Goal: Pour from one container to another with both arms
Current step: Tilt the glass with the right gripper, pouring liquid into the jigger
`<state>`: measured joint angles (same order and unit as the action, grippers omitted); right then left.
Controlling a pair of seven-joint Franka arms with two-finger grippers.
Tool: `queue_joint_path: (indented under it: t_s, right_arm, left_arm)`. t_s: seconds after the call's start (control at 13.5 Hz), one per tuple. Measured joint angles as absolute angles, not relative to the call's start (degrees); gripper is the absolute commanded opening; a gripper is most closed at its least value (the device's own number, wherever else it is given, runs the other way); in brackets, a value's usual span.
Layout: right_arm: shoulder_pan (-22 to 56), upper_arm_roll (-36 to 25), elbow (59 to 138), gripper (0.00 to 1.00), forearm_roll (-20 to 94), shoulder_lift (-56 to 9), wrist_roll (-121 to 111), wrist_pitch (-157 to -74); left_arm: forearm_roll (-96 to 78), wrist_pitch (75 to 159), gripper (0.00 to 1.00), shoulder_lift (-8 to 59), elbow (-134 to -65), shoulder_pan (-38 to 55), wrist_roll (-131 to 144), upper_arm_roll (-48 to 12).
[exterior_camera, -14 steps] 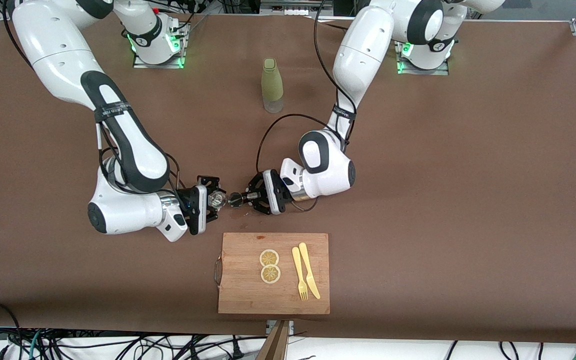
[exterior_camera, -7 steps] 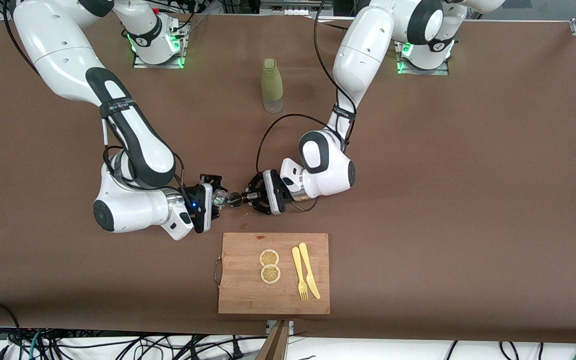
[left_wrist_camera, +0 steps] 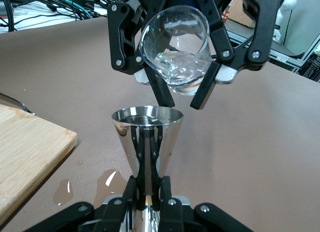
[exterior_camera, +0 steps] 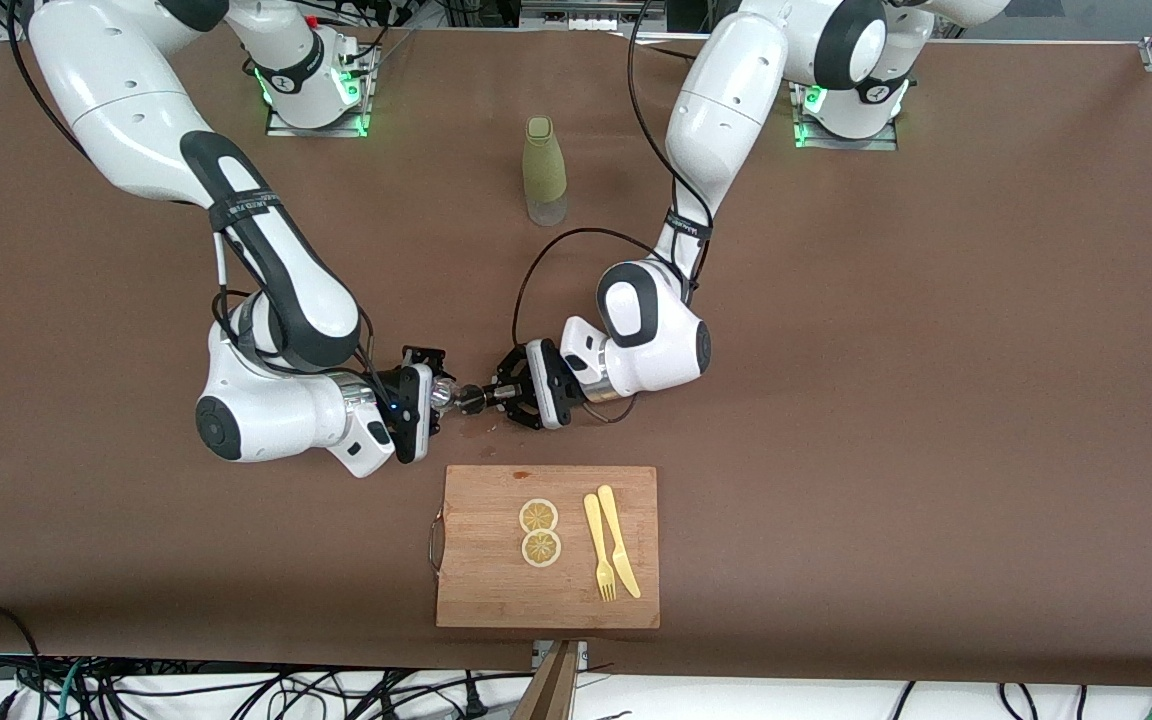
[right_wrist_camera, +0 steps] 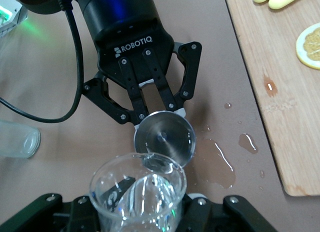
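Right claw [exterior_camera: 433,398] grips tilted glass cup [left_wrist_camera: 175,54] over jigger [left_wrist_camera: 147,137] gripped by left claw [exterior_camera: 484,397]

Right gripper [exterior_camera: 436,398] clamped on glass cup [exterior_camera: 443,398], seemingly tipped toward jigger [exterior_camera: 470,399]. Jigger gripped by left gripper [exterior_camera: 488,397], over the table beside cutting board [exterior_camera: 496,590].

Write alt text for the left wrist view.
A tilted clear glass cup, held by the right gripper, hangs over the open mouth of a steel jigger held upright by the left gripper. Puddles lie on the brown table beside a wooden board.
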<state>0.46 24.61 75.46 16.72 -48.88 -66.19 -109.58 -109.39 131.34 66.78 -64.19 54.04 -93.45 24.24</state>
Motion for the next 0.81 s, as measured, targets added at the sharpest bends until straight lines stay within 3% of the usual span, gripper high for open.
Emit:
queue_joint_path:
  t_s: [0.81]
  right_arm:
    - [1.0, 24.7, 75.5, 0.28, 13.1, -48.9, -65.9, -109.6]
  left_arm:
    - [-109.4, 131.3, 0.0, 66.8, -64.2, 54.0, -93.5, 24.3]
